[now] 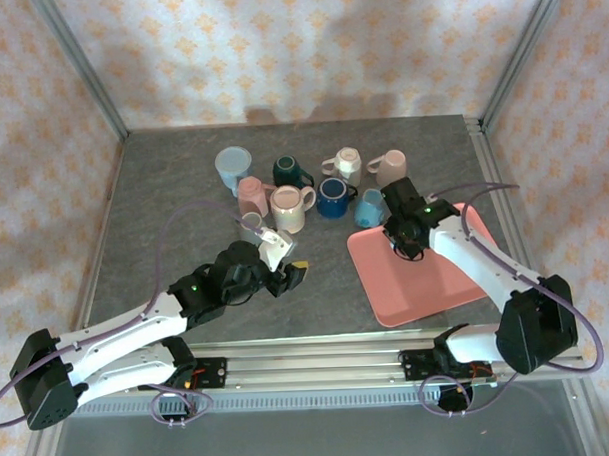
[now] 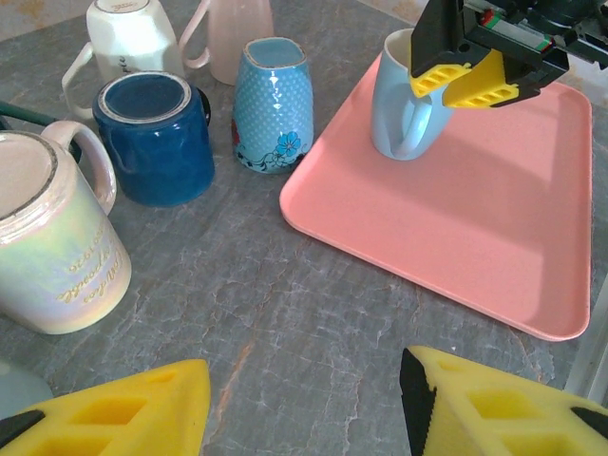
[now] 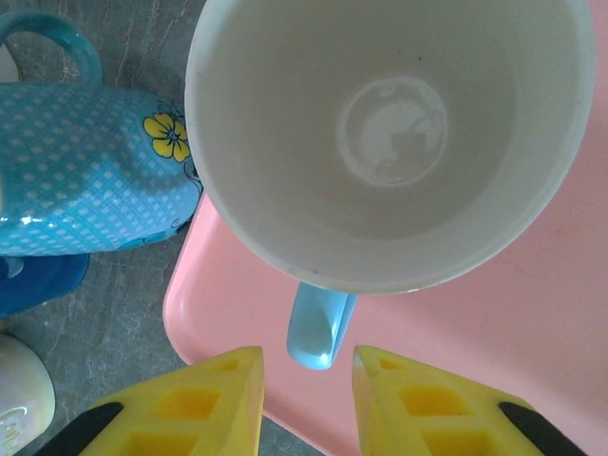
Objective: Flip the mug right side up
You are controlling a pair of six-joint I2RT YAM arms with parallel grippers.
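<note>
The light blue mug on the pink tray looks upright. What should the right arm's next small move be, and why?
Probably lift the right gripper straight up, clear of the light blue mug. The mug stands mouth up on the pink tray. In the right wrist view the jaws stand apart on either side of its handle, apparently not pinching it, so nothing seems left to turn.

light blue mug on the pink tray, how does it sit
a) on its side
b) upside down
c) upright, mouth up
C: the right wrist view looks down into the open mouth of the light blue mug, which stands on the pink tray.
</note>
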